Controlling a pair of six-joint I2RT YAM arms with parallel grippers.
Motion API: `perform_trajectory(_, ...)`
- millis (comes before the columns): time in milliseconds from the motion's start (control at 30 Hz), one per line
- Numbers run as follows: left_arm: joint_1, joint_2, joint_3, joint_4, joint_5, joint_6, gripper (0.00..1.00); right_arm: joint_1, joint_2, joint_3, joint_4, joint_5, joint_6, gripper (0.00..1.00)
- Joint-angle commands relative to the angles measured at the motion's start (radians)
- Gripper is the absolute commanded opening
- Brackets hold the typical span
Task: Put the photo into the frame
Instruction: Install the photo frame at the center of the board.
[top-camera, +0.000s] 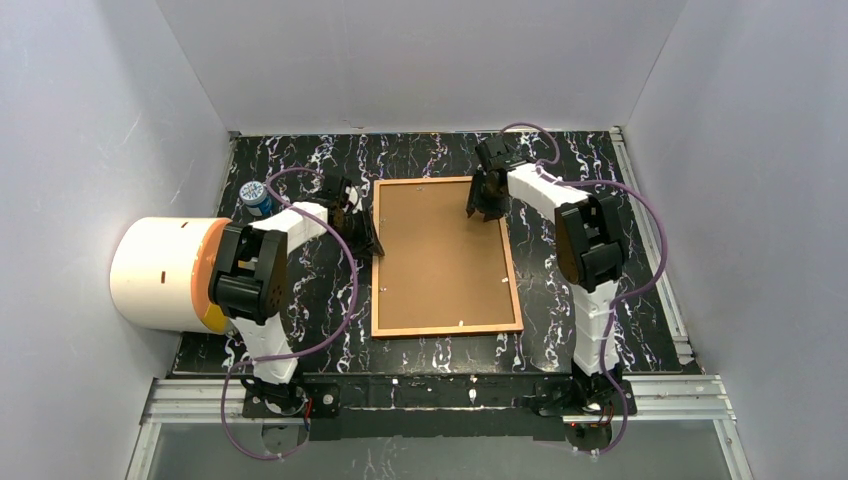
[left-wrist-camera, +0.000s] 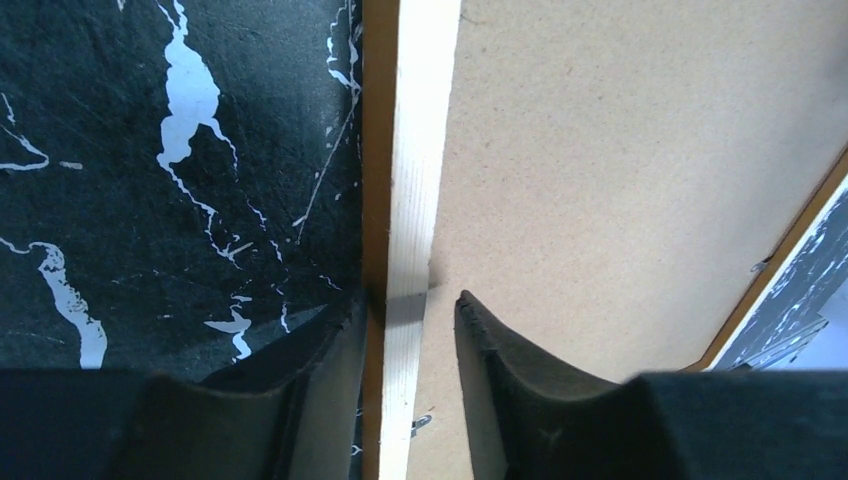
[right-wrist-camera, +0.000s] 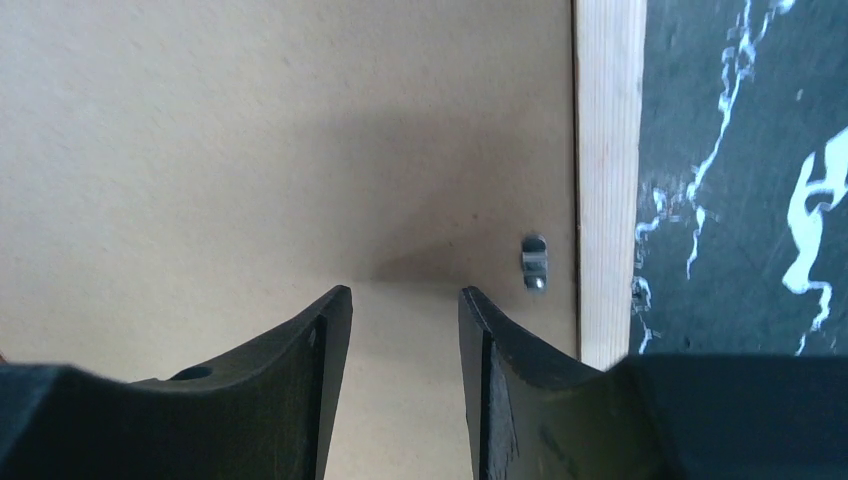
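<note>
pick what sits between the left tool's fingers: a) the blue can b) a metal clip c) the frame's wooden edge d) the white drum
C: the left tool straddles the pale wooden rail of the frame, one finger on each side.

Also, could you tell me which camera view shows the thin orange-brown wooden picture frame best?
The top external view: it shows the whole orange-brown wooden frame lying flat, its brown backing board facing up. The wrist views show only stretches of the pale rails beside the board.

A robot lab booth: plain white walls (top-camera: 80, 120), aluminium rails (top-camera: 656, 250).
</note>
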Motion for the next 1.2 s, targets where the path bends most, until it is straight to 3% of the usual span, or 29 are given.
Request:
perform_trajectory(0,0.003,0.027,0.021,-0.036,0.001,0.045,0.32,0.001,0.026,0.058,0.057,0.026,-0.049,0.51)
perform_trajectory(167,0.003,0.025,-0.006,-0.045,-0.022,0.049,0.20,-0.002,0.070,0.079,0.042,0.089,-0.067,0.50)
perform_trajectory(367,0.003,0.045,-0.004,-0.051,-0.030,0.030,0.14,-0.012,0.114,0.150,-0.089,0.122,-0.109,0.48)
perform_trajectory(867,0.003,0.055,-0.016,-0.056,-0.039,0.025,0.11,-0.057,0.067,0.063,-0.131,-0.041,-0.172,0.46)
perform_trajectory(1167,0.003,0.055,-0.012,-0.057,-0.044,0.025,0.12,-0.064,0.060,0.046,-0.167,0.028,-0.222,0.44)
